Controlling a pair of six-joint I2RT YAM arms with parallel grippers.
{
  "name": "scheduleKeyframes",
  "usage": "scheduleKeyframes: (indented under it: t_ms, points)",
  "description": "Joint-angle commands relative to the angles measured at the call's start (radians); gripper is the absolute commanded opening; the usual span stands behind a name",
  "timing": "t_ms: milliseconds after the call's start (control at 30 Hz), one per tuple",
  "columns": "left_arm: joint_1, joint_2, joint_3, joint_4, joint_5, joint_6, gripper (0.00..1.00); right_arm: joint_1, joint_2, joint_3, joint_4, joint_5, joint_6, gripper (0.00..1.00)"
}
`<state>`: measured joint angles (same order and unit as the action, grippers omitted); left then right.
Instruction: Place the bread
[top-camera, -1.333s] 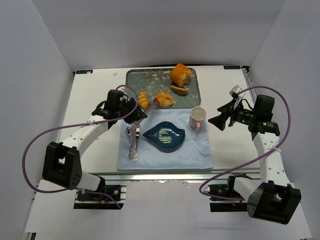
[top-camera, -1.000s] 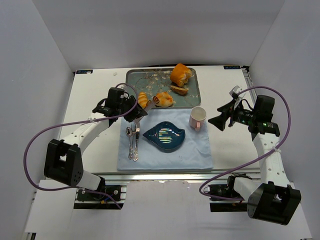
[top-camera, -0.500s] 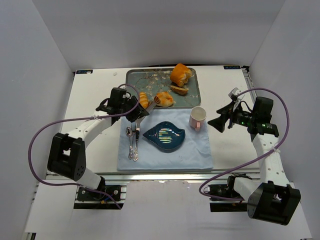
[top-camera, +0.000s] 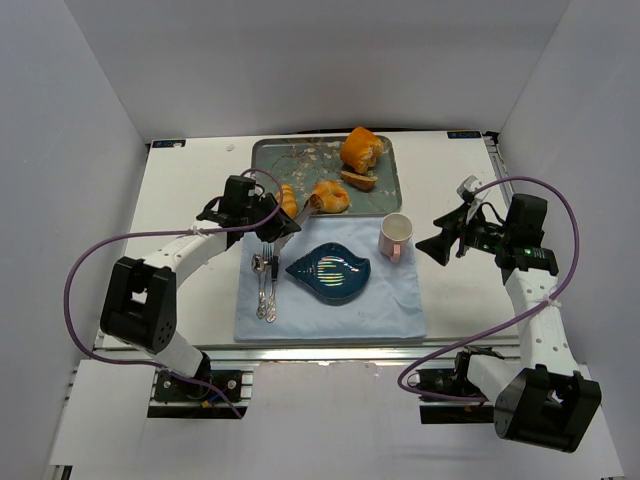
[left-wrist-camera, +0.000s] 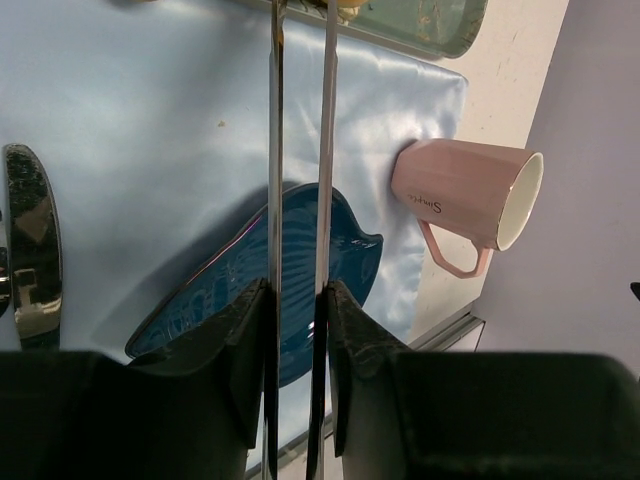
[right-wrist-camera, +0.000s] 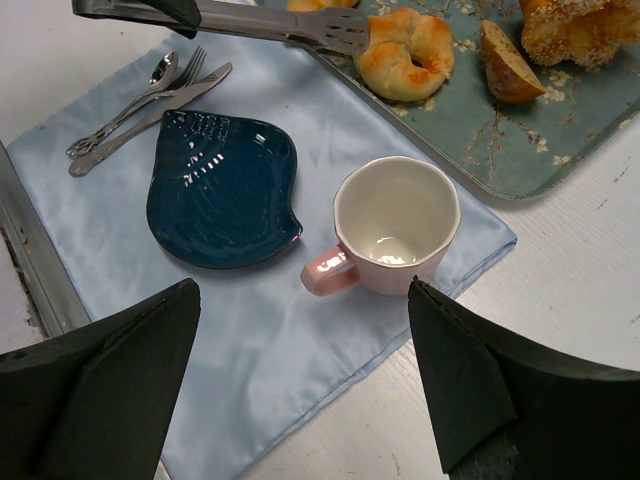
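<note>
The bread (top-camera: 330, 197), a round knotted golden bun, lies on the grey-green tray (top-camera: 290, 160); it also shows in the right wrist view (right-wrist-camera: 405, 52). My left gripper (top-camera: 270, 224) is shut on metal tongs (top-camera: 295, 210), its fingers (left-wrist-camera: 245, 340) pressing the two arms (left-wrist-camera: 300, 150) close together. The tongs' slotted tip (right-wrist-camera: 335, 32) lies against the bun's left edge, not around it. My right gripper (top-camera: 436, 245) is open and empty, right of the pink cup (top-camera: 396, 235), hovering over the bare table.
A blue leaf-shaped plate (top-camera: 330, 270) and cutlery (top-camera: 265, 285) lie on the light blue cloth (top-camera: 390, 310). A small elongated roll (top-camera: 287, 198), an orange loaf (top-camera: 360, 150) and its slice (top-camera: 358, 180) share the tray. White walls enclose the table.
My left gripper has moved right with the tongs, bringing their tip up to the bun. The right arm has barely moved.
</note>
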<state>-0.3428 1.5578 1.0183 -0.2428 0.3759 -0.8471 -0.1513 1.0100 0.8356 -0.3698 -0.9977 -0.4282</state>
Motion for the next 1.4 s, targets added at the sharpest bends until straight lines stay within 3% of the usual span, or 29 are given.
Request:
scheduleKeyframes:
  t_ms: [0, 333, 533, 800, 1167, 1367]
  points:
    - [-0.002, -0.002, -0.014, 0.056, 0.021, -0.006, 0.27, -0.005, -0.021, 0.005, -0.009, -0.021, -0.017, 0.88]
    - [-0.002, -0.05, 0.005, 0.1, 0.049, -0.009, 0.0, -0.004, -0.033, 0.005, -0.027, -0.018, -0.03, 0.88]
    - [-0.004, -0.134, 0.025, 0.076, 0.073, 0.006, 0.0, -0.004, -0.04, 0.01, -0.037, -0.019, -0.04, 0.88]
    - [-0.004, -0.272, -0.059, 0.016, 0.11, 0.006, 0.0, -0.004, -0.044, 0.023, -0.053, -0.022, -0.044, 0.88]
    - [-0.016, -0.64, -0.271, -0.223, 0.155, -0.043, 0.0, -0.004, -0.047, 0.034, -0.078, -0.027, -0.078, 0.88]
    - [-0.019, -0.841, -0.412, -0.227, 0.187, -0.144, 0.0, -0.004, -0.04, 0.026, -0.081, -0.041, -0.083, 0.88]
